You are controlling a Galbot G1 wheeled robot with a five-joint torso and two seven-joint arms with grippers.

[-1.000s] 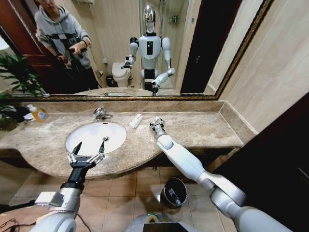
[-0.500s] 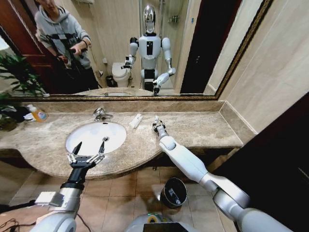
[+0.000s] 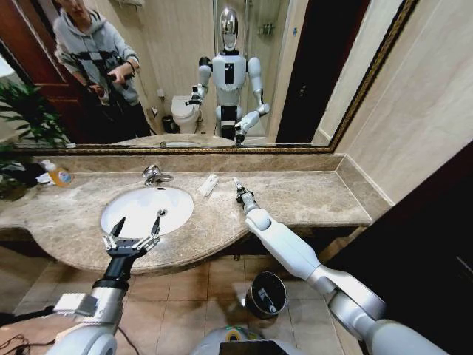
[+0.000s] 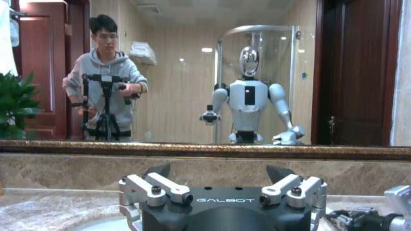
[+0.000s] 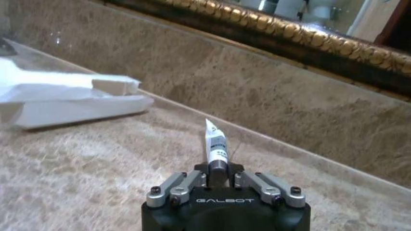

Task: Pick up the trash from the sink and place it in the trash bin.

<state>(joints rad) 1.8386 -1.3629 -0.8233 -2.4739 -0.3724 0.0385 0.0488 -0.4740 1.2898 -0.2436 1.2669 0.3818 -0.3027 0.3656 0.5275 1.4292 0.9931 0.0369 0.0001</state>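
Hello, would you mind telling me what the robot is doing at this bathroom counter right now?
The right gripper holds a small white tube in its closed jaws above the beige marble counter, to the right of the sink. A flat white packet lies on the counter near it. The left gripper hangs open at the sink's front edge. The trash bin stands on the floor below.

Head cam high — wrist cams low, both facing mirror (image 4: pixel 205 72).
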